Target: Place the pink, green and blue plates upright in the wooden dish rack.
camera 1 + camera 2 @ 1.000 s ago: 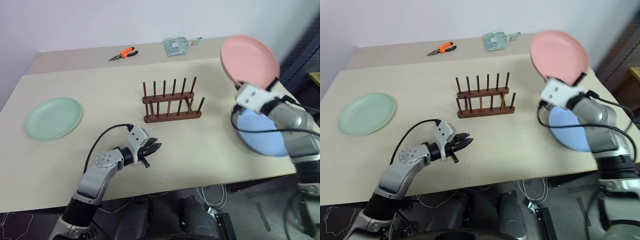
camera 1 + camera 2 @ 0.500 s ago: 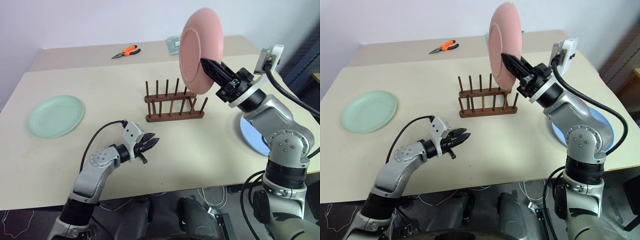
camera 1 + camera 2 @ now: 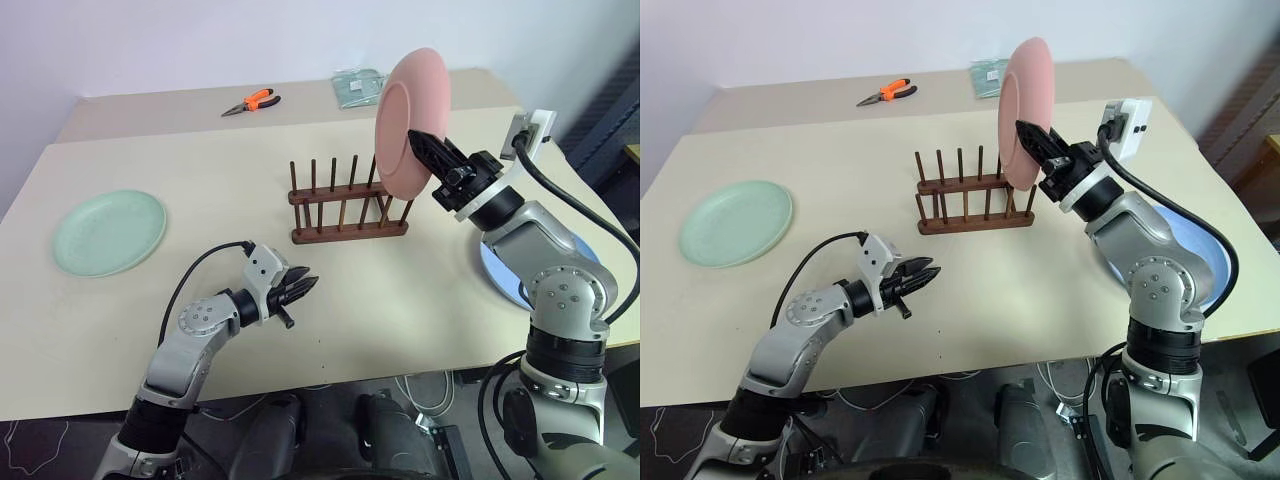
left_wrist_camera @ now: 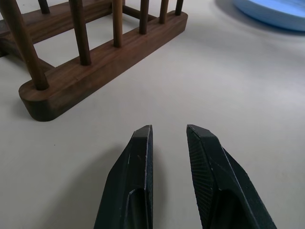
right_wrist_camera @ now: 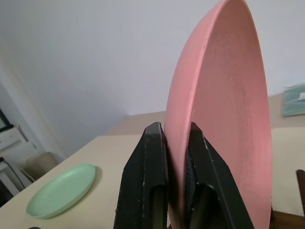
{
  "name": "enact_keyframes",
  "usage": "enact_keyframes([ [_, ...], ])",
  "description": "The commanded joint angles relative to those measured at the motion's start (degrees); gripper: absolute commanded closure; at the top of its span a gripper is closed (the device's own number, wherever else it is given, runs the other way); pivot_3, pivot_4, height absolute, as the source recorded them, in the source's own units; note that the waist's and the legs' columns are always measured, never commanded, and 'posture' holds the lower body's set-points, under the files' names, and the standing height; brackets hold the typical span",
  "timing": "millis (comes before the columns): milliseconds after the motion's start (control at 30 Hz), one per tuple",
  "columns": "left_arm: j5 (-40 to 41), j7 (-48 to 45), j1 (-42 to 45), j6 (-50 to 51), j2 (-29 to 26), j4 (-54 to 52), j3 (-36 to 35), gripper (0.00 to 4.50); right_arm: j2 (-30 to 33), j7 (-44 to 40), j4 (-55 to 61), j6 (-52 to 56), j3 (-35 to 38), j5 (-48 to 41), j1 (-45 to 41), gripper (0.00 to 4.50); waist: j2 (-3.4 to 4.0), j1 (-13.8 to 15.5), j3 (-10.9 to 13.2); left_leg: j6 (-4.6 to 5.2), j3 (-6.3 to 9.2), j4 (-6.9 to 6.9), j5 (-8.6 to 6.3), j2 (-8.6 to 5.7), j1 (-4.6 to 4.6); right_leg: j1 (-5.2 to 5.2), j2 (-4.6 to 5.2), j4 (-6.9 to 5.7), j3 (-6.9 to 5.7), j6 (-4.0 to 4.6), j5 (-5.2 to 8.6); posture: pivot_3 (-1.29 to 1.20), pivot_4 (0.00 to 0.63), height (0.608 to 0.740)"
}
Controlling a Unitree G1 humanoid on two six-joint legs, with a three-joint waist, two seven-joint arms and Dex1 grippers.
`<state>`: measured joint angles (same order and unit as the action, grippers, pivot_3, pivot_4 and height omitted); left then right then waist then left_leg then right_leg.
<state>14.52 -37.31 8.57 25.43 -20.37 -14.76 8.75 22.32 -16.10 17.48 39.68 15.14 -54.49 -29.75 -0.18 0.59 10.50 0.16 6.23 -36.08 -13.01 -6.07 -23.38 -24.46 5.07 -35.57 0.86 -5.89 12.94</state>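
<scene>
My right gripper is shut on the rim of the pink plate and holds it upright on edge in the air, just above and behind the right end of the wooden dish rack. The wrist view has both fingers pinching the pink plate. The rack's pegs stand bare. At the left of the table the green plate lies flat. Partly hidden behind my right arm, the blue plate lies flat at the right edge. My left gripper hovers low in front of the rack, slightly open and empty.
Orange-handled pliers and a clear packet lie on the far table section behind the rack. The beige table's front edge runs close below my left arm. A black cable loops from the left wrist.
My right wrist has rolled, turning the pink plate from face-on to edge-up. It carried the plate left from above the blue plate to the rack's right end. The left gripper has stayed put.
</scene>
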Motion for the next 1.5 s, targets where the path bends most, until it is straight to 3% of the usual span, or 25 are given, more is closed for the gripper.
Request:
enact_keyframes([
  [33, 0.7, -0.5, 0.0, -1.4, -0.2, -1.7, -0.2, 3.40, -0.3, 1.2, -1.6, -1.8, 0.9, 2.4, -0.7, 4.42, 0.00, 0.0, 0.0, 0.00, 0.00, -0.01, 0.00, 0.00, 0.00, 0.00, -0.01, 0.00, 0.00, 0.00, 0.00, 0.00, 0.150, 0.740],
  [100, 0.7, -0.6, 0.1, -1.4, -0.2, -1.7, -0.2, 3.40, -0.3, 1.4, -3.0, -1.7, 0.8, 3.1, -0.8, 4.42, 0.00, 0.0, 0.0, 0.00, -0.01, -0.01, 0.00, 0.00, 0.00, 0.00, -0.01, 0.00, 0.00, 0.01, 0.00, 0.00, 0.150, 0.740],
  [200, 0.6, -0.5, 0.2, -1.5, -0.1, -1.6, -0.2, 3.40, 0.3, 0.4, -4.7, -1.5, 0.3, 4.1, -1.0, 3.42, 0.00, 0.0, 0.0, 0.00, -0.01, 0.01, 0.00, 0.00, 0.00, 0.00, -0.02, 0.00, 0.00, 0.00, 0.00, 0.00, 0.150, 0.740],
  [267, 0.5, -0.4, 0.2, -1.6, -0.1, -1.5, -0.3, 3.40, 0.6, 0.0, -4.9, -2.2, -0.2, 5.7, -1.4, 2.43, 0.00, 0.0, 0.0, 0.00, -0.01, 0.01, 0.00, 0.00, 0.00, 0.00, -0.01, 0.00, 0.00, -0.01, -0.01, 0.00, 0.150, 0.740],
  [400, 1.3, 0.1, 0.0, -1.6, 0.4, -1.5, -1.5, 2.13, 2.7, -1.5, -4.5, -5.8, -1.0, 11.3, -2.4, 0.41, 0.00, 0.0, 0.0, 0.00, -0.01, -0.01, 0.00, 0.00, 0.00, 0.00, -0.02, 0.00, 0.00, -0.01, -0.01, 0.00, 0.150, 0.740],
  [533, 0.4, 2.1, 0.4, -2.7, 0.3, -1.2, -3.7, 0.11, 8.1, -4.8, -5.6, -10.9, -0.6, 18.1, -4.1, 0.37, 0.01, 0.1, 0.0, 0.00, -0.02, -0.01, 0.00, 0.00, 0.00, 0.00, -0.03, 0.00, -0.02, -0.01, -0.01, 0.00, 0.150, 0.740],
  [567, -0.3, 4.0, 0.7, -3.4, 0.3, -0.7, -5.2, 0.04, 10.2, -6.5, -6.1, -12.1, -0.6, 19.5, -4.4, 0.37, 0.00, 0.1, 0.0, 0.00, -0.03, -0.01, 0.00, -0.01, 0.00, 0.00, -0.03, 0.01, -0.03, -0.01, -0.01, 0.00, 0.150, 0.740],
  [767, -5.1, 21.1, 4.7, -6.3, 0.7, 5.0, -18.2, 0.01, 18.0, -18.8, -1.8, -12.8, -1.5, 17.9, -4.9, 0.19, -0.01, -0.1, 0.0, 0.00, -0.04, -0.01, 0.00, 0.02, 0.01, 0.01, -0.04, 0.00, -0.06, -0.03, -0.02, 0.00, 0.150, 0.740],
  [833, -5.4, 28.5, 6.9, -5.6, 0.9, 7.6, -24.9, 0.01, 19.8, -22.8, 2.9, -10.7, -5.0, 17.3, -3.3, 0.19, -0.01, -0.1, 0.0, 0.00, -0.03, -0.01, 0.00, 0.04, 0.01, 0.01, -0.05, 0.00, -0.06, -0.04, -0.02, 0.00, 0.150, 0.740],
  [1000, -8.0, 46.0, 11.0, 0.7, -1.1, 11.9, -38.7, 0.01, 21.7, -27.7, 7.1, -15.0, -18.2, 28.7, 0.9, 0.19, -0.17, 0.0, -0.1, -0.01, -0.03, -0.03, -0.01, 0.05, 0.01, 0.00, -0.04, 0.01, -0.10, -0.14, -0.07, 0.00, 0.150, 0.740],
  [1233, 1.6, 53.3, 13.0, 10.7, 2.2, 8.6, -52.1, 0.01, 17.1, -29.0, 5.3, -19.4, -23.9, 34.4, 2.9, 0.19, -0.49, 0.6, -0.1, -0.03, 0.02, -0.18, 0.00, -0.09, -0.01, 0.07, -0.04, 0.02, -0.13, -0.31, -0.17, 0.00, 0.150, 0.740],
  [1400, 15.6, 52.7, 15.2, 21.3, 5.2, 9.4, -59.8, 0.01, 15.1, -29.8, 4.2, -20.4, -24.5, 35.6, 3.1, 0.19, -0.57, 0.2, -0.1, -0.05, 0.03, -0.17, 0.00, -0.08, -0.01, 0.08, -0.05, 0.00, -0.14, -0.30, -0.17, 0.00, 0.150, 0.740],
  [1500, 21.7, 55.5, 17.1, 23.8, 6.4, 11.6, -64.9, 1.26, 14.3, -29.9, 3.9, -20.7, -24.3, 36.1, 3.1, 0.00, -0.60, 0.1, -0.1, -0.07, 0.03, -0.17, 0.01, -0.08, -0.01, 0.06, -0.07, -0.01, -0.14, -0.30, -0.17, 0.00, 0.150, 0.740],
])
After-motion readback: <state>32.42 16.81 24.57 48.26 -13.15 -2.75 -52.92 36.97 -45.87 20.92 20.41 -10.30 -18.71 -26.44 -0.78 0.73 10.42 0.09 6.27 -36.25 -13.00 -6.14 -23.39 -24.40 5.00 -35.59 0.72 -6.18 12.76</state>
